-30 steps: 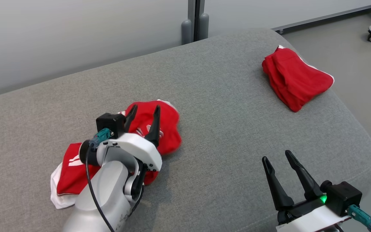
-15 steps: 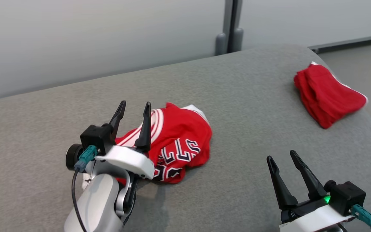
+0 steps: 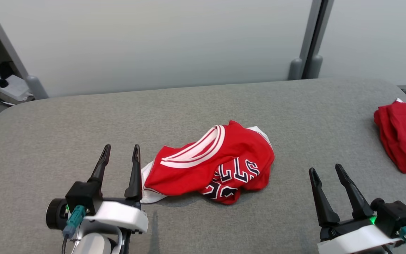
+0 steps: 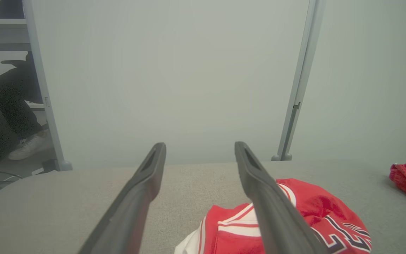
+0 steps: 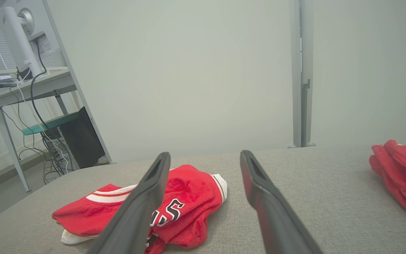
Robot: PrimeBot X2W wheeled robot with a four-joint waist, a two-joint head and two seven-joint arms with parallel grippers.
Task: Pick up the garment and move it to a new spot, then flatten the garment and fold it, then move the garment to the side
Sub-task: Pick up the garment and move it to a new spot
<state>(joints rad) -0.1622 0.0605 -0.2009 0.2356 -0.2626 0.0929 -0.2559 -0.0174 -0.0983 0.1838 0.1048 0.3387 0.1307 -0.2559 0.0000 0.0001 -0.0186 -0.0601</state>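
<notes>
Garment (image 3: pixel 217 158) is in neither gripper. The left gripper (image 3: pixel 122 147) has its fingers spread w/ nothing btwn them and sits just left of the garment. Its nearer finger is right beside the white hem. From the left wrist view (image 4: pixel 199 145) that finger overlaps the cloth (image 4: pixel 330 211), so it could be grazing it or hovering clear; can't tell which. The right gripper (image 3: pixel 325 168) is likewise splayed and empty. It sits to the garment's right, apart from it, w/ bare cushion btwn them; the right wrist view (image 5: pixel 205 153) shows the same gap.

The garment itself is a red jersey w/ white-striped trim and dark lettering, lying crumpled in a heap (image 5: pixel 189 190) near the middle of the grey cushion (image 3: pixel 189 106). A white edge pokes out on its left side.

Well right of the garment, at the cushion's end, is a second red piece (image 3: pixel 402 141), folded (image 5: pixel 400 169) and touching nothing else. Nothing lies btwn either gripper and the garment.

Behind the garment runs a pale partition wall (image 3: pixel 153 42) w/ a grey post (image 3: pixel 310 46) on a rounded foot. Far left of the garment, off the cushion, are cables and a white power block (image 3: pixel 2 84). The left wrist view has a person's dark trouser leg and a white shoe (image 4: pixel 26 148) there, and the right wrist view shows a desk w/ a monitor (image 5: pixel 19 35).
</notes>
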